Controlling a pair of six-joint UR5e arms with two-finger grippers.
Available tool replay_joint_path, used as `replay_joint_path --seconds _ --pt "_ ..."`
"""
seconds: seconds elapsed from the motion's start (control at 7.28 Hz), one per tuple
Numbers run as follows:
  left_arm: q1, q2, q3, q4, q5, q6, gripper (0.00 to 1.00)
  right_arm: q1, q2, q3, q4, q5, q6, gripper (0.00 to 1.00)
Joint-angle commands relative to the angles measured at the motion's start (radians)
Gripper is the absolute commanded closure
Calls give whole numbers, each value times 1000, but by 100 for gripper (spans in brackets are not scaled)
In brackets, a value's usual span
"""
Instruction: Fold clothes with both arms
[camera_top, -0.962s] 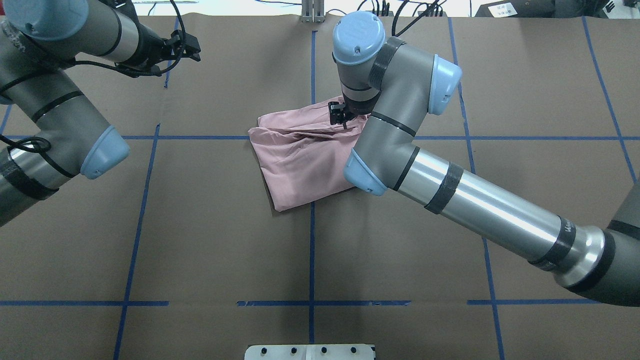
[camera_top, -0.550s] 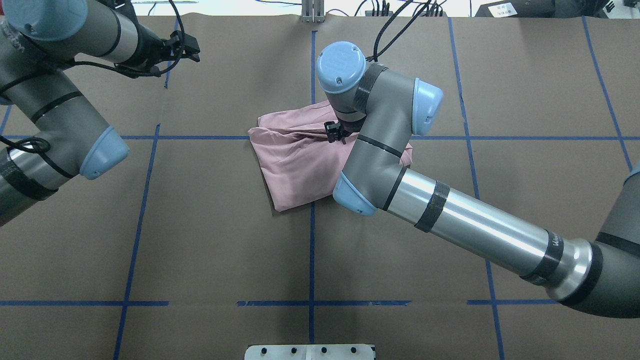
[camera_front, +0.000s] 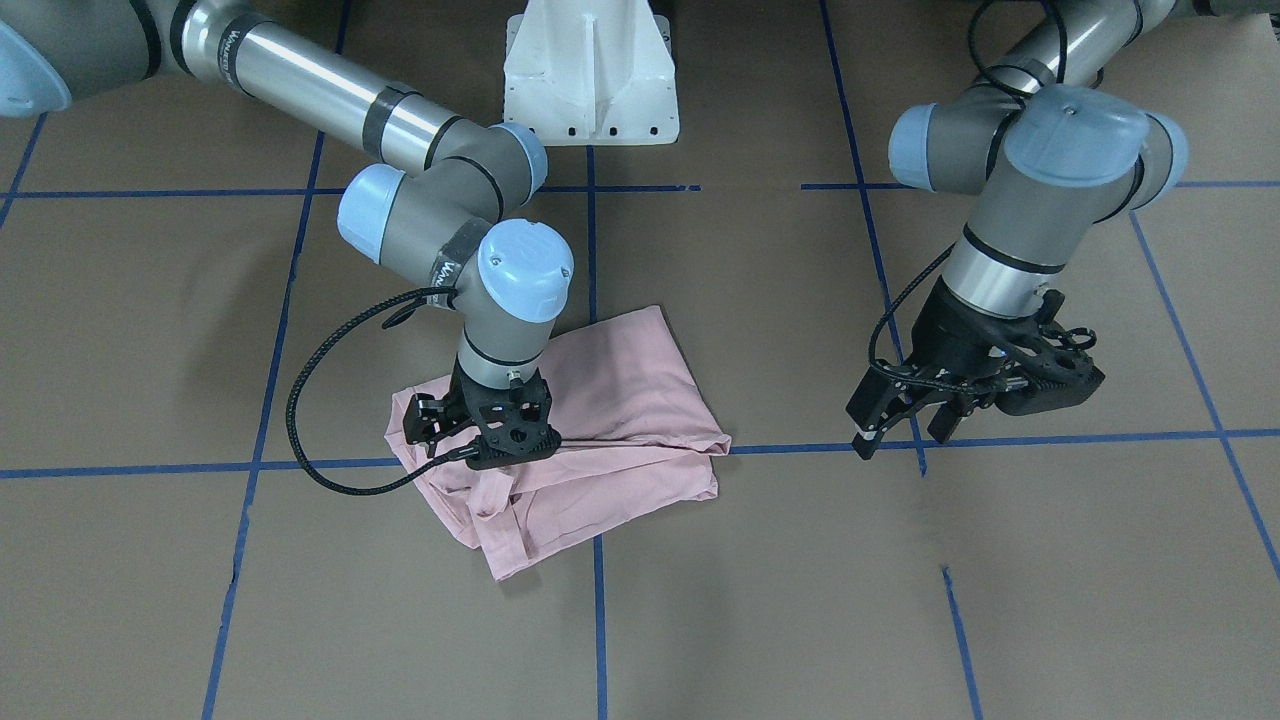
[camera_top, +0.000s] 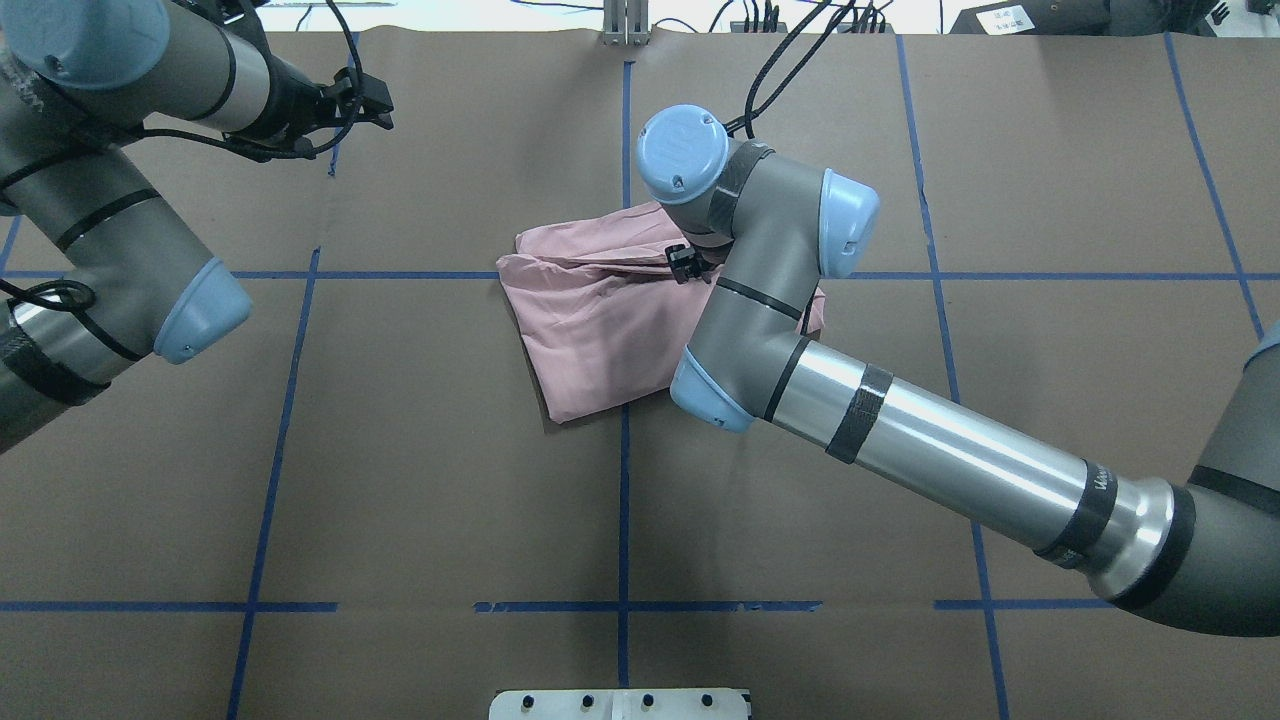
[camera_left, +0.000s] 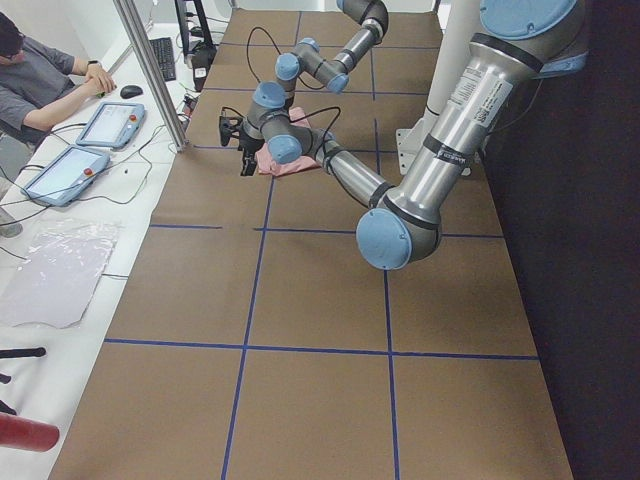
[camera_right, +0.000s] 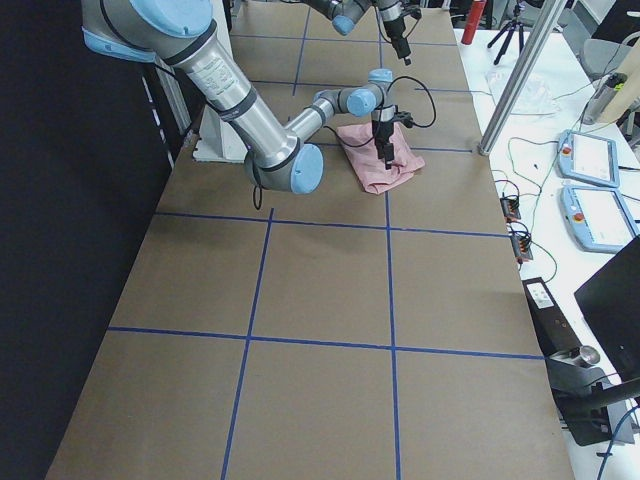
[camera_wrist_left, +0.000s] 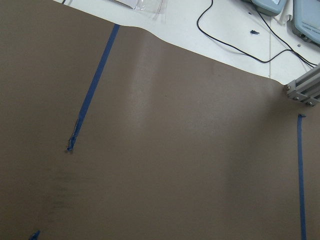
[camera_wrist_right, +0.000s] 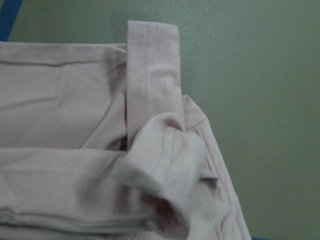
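Note:
The clothes are one pale pink T-shirt, folded into a rough rectangle with its plain side up at the table's middle. My right gripper is low over the shirt's edge on the robot's right, and its fingers look apart, holding no cloth. The right wrist view shows a hemmed sleeve curled up on the folded layers; no fingers show there. My left gripper hangs open above bare table, well off to the shirt's side. The left wrist view shows brown table paper and a strip of white desk with cables.
Blue tape lines grid the brown table. The white pedestal base stands at the robot's side. A black cable loops beside the right wrist. A person sits by tablets past the far edge. An aluminium post stands there too.
The right arm's wrist has swung toward the robot's side and lower over the shirt. The shirt's shape and place look the same. The left arm has barely moved.

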Motion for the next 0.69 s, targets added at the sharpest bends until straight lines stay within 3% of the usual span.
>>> replay_joint_path --seconds 0.0,0.27,0.41,0.55 --pt "0 1 0 1 0 -2 0 39 0 -102 164 -31 -5 0" --pt "0 -1 -2 1 0 -3 0 129 0 -162 299 -26 -8 0" --pt "0 -1 -2 1 0 -2 0 182 2 -162 301 -15 -55 0" --pt "-3 -1 -2 0 0 -2 0 241 -3 -162 301 50 -92 0"
